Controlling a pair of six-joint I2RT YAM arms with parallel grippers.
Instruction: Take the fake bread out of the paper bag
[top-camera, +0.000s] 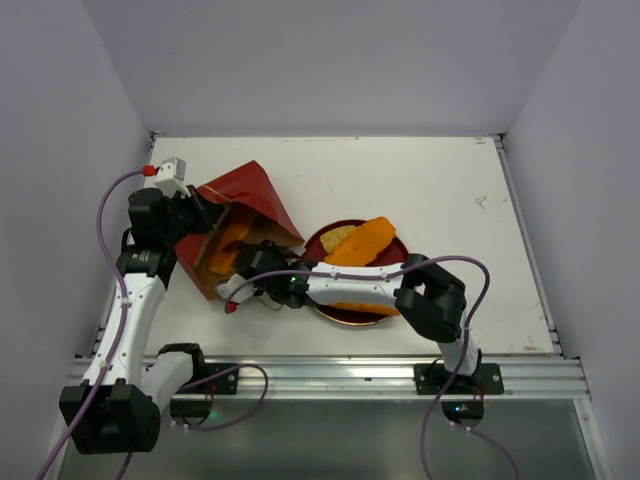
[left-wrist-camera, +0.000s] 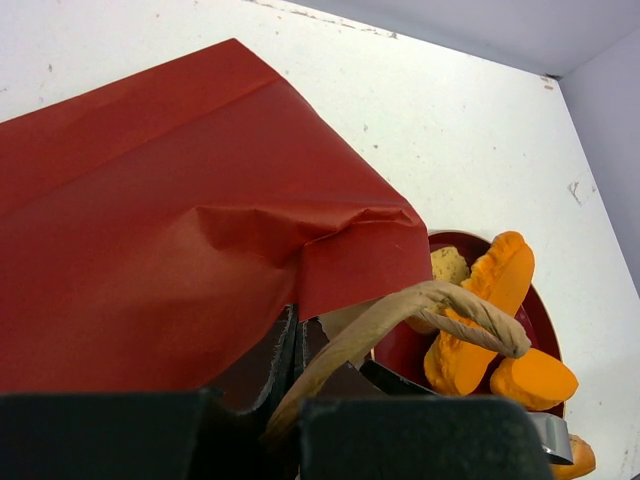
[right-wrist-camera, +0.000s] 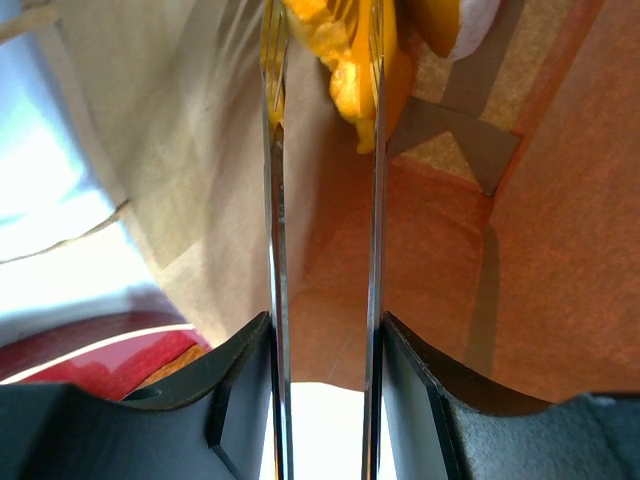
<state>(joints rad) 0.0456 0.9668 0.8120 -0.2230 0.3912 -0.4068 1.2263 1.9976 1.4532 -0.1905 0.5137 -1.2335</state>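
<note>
The paper bag (top-camera: 245, 195) lies tilted at the table's left, its mouth toward the arms. My left gripper (top-camera: 203, 214) is shut on the bag's rim beside a cord handle (left-wrist-camera: 440, 300); in the left wrist view the jaws (left-wrist-camera: 290, 340) pinch the paper. My right gripper (top-camera: 248, 268) reaches into the bag's mouth. Inside, its fingertips (right-wrist-camera: 322, 60) are open around an orange loaf of fake bread (right-wrist-camera: 345, 75), with a white-edged bun (right-wrist-camera: 470, 20) behind it. More orange bread (top-camera: 228, 245) shows in the bag.
A round red plate (top-camera: 397, 250) sits right of the bag, under my right forearm. On it lie orange loaves (top-camera: 362, 242) and a pale piece (top-camera: 338, 237). The table's near edge rail (top-camera: 330, 372) runs just behind the arms' bases.
</note>
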